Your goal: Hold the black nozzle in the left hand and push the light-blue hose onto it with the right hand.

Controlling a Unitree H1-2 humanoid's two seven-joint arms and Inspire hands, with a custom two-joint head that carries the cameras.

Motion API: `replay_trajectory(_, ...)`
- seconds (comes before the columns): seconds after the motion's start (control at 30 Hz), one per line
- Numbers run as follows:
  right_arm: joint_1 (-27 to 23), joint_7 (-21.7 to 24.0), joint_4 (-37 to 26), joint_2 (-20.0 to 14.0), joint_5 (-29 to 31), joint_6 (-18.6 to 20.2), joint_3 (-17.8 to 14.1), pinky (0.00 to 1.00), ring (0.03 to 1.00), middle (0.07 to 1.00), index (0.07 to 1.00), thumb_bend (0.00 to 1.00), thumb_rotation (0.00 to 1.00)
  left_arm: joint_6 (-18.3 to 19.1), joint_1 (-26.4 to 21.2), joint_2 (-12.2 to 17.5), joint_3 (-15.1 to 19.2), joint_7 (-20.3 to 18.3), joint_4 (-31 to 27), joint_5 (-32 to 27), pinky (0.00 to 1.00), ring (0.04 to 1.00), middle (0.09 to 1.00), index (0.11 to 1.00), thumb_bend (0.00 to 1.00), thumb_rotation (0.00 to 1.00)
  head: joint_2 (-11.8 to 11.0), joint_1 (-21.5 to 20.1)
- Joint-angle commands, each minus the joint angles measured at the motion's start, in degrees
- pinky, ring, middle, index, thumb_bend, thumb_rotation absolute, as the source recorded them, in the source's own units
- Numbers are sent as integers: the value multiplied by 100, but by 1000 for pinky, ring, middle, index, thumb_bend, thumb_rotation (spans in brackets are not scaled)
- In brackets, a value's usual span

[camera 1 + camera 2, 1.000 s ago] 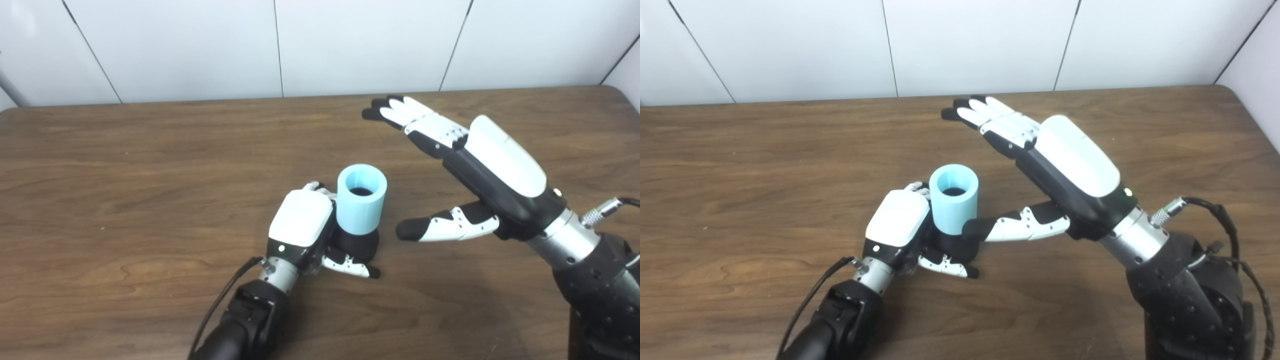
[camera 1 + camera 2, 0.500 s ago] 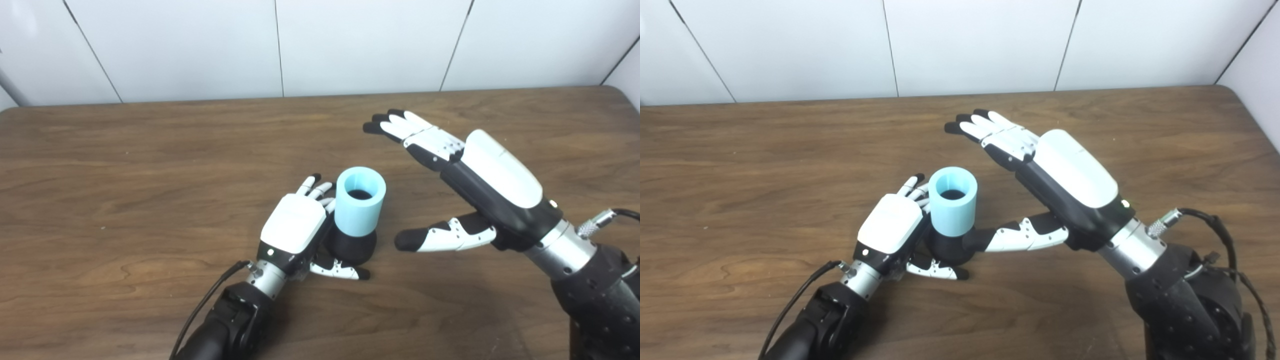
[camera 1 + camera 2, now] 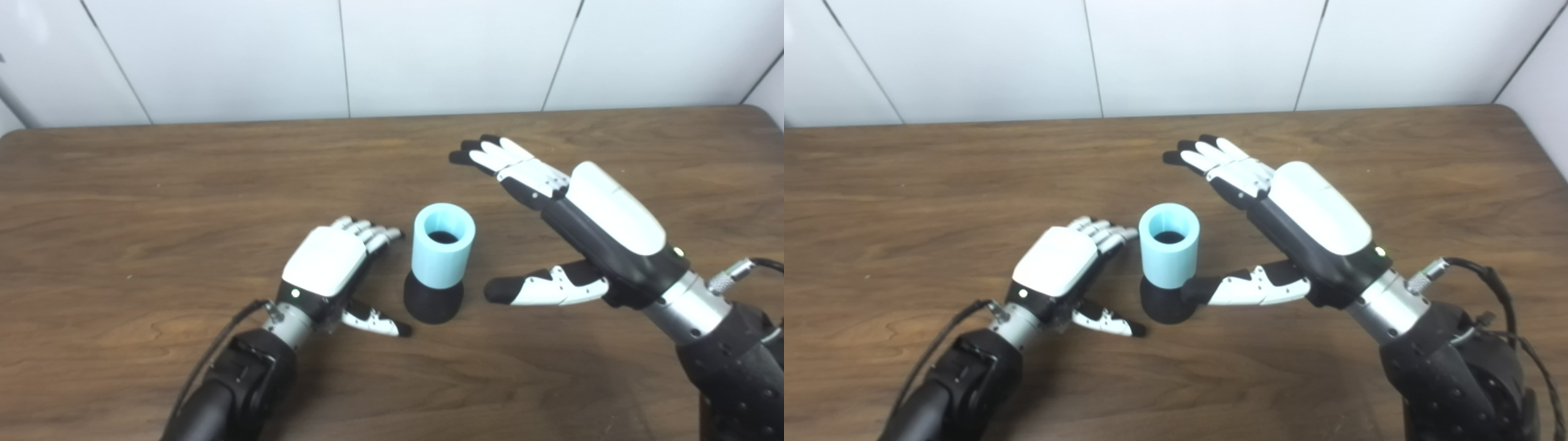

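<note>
Fingers of both the left hand [image 3: 324, 263] and right hand [image 3: 603, 211] are spread and hold nothing, while the light-blue hose [image 3: 443, 245] sits upright on the black nozzle [image 3: 432, 300] between them on the table [image 3: 153, 184]

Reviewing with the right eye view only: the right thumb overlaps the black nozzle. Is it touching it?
Observer: No. In the left eye view the thumb tip of the right hand lies clear of the black nozzle, with bare table between them.
Operator: That thumb hides the nozzle's right side from me. Is the hose seated there?
Observer: Yes. The light-blue hose meets the nozzle's shoulder on that side and stands upright.
</note>
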Motion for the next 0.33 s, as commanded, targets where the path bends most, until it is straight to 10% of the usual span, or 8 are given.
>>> replay_trajectory(0.0,-44,-160,-145,-35,-40,-2,-1,888,977,953,924,591,967,-129,-197,-12,133,111,-249,-110,1000,943,941,957,1000,605,-4,-10)
replay_trajectory(0.3,66,-229,-145,-75,-72,-34,0,869,978,959,935,601,966,-374,-116,332,750,-75,-571,-865,1000,1000,1000,1000,1000,667,-7,-43)
